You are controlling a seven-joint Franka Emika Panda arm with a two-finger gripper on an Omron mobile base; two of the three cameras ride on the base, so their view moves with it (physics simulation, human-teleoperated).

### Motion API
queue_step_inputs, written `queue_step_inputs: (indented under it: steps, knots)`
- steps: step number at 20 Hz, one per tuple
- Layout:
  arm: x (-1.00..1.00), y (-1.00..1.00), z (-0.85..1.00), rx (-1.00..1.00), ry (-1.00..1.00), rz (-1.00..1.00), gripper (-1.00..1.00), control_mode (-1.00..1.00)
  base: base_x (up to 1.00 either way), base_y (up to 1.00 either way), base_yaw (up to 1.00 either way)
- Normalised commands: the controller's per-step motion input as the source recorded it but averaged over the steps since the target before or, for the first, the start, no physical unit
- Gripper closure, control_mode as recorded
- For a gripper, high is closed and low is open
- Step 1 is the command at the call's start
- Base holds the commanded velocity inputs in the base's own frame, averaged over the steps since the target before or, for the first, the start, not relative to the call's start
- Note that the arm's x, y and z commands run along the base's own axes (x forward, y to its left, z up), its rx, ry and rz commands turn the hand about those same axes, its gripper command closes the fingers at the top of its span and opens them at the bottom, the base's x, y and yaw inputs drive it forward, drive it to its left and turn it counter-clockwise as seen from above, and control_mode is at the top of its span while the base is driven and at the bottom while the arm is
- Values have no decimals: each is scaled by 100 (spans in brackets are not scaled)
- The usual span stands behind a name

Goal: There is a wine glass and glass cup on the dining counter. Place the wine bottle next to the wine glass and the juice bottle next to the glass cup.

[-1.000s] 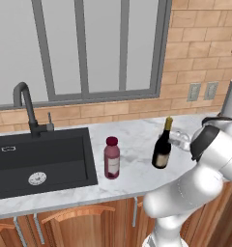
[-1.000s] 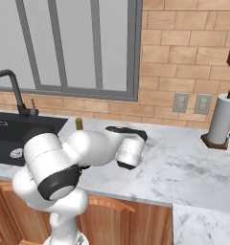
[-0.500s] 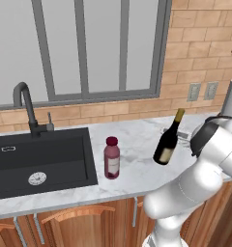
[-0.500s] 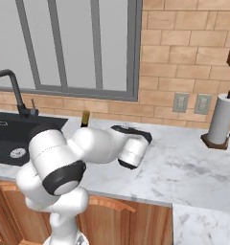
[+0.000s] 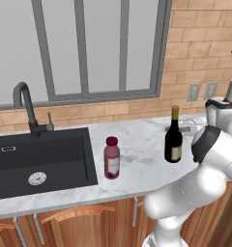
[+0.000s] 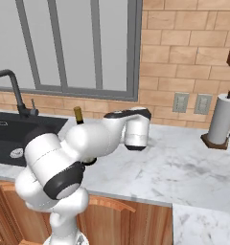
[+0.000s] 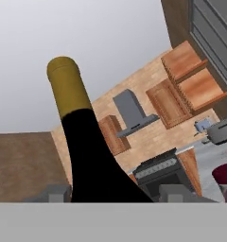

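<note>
Gripping the wine bottle [image 7: 94, 160] between its fingers, the gripper [image 7: 113, 194] next must carry it to the wine glass.

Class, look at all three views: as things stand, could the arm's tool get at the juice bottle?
Probably not yet: the tool is closed on the wine bottle. The juice bottle stands apart on the marble counter, nothing around it.
</note>
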Motion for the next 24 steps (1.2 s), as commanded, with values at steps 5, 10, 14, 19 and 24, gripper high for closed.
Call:
queue_step_inputs:
  steps: [5, 10, 14, 19, 24]
  knots:
    - [-27, 4, 1, -8, 0, 0, 100, -100, 0, 0, 0]
    - [-16, 3, 1, 1, 0, 0, 100, -100, 0, 0, 0]
    - [-2, 4, 5, 2, 0, 0, 100, -100, 0, 0, 0]
    - [0, 0, 10, 1, 0, 0, 100, -100, 0, 0, 0]
    - [0, 0, 4, 1, 0, 2, 100, -100, 0, 0, 0]
